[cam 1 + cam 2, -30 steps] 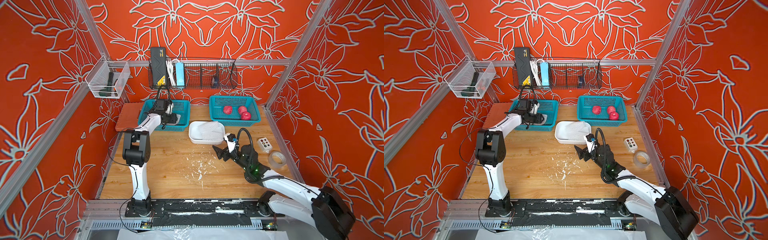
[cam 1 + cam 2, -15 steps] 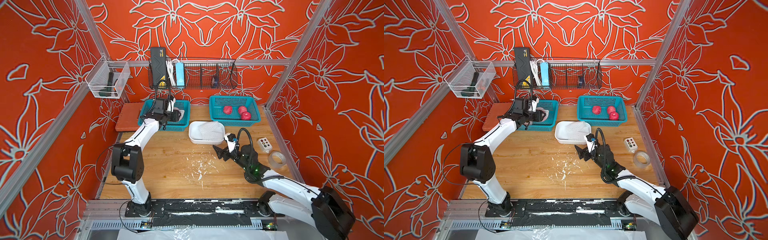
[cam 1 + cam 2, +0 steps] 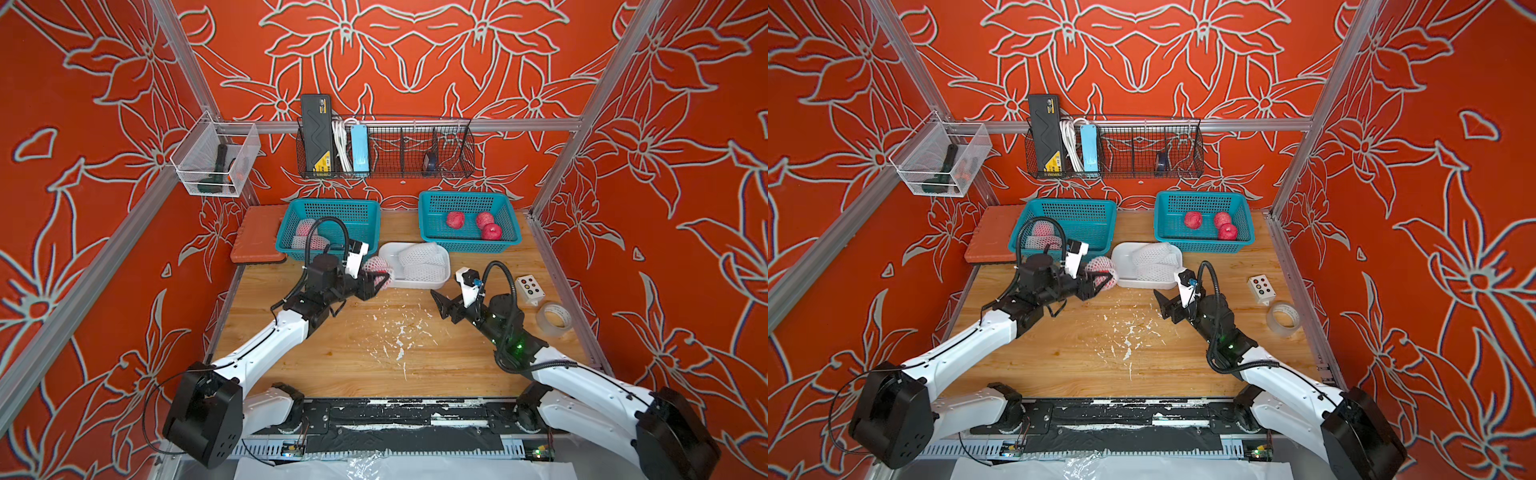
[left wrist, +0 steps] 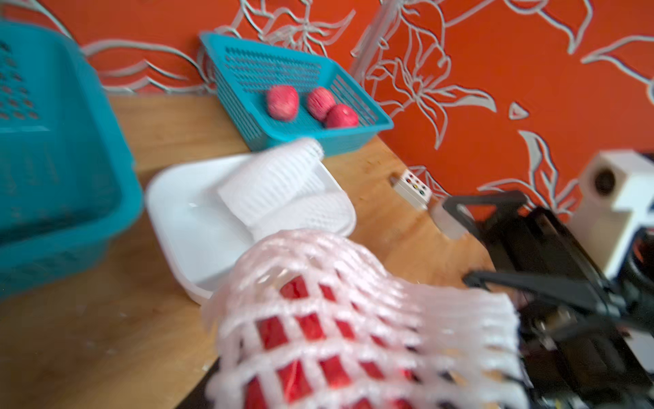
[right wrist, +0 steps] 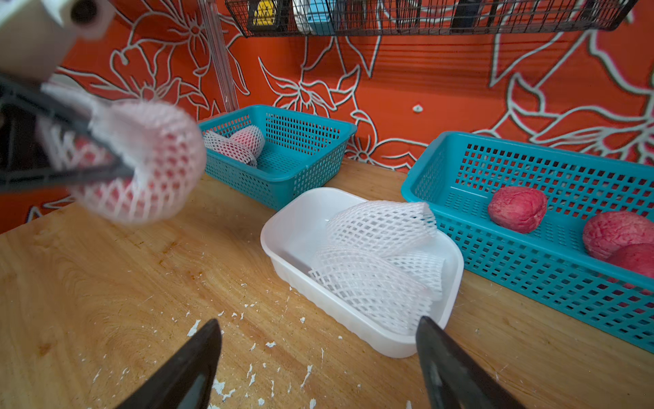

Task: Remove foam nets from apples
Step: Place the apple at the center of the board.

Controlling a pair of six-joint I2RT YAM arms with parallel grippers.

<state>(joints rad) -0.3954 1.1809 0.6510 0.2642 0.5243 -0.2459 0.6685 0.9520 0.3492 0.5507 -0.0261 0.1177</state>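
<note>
Red apple inside white foam net, up in air just beside white tray. Left claw squeezes it. Right claw spread wide, holding nothing, near tray. Empty nets lie in tray.

Wooden table bears two teal baskets, white tray, button box, tape roll, scattered foam crumbs

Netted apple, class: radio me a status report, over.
Left end effector shut on red apple in white foam mesh net, held off wooden table. Right end effector open, empty. Nothing between the two.
</note>
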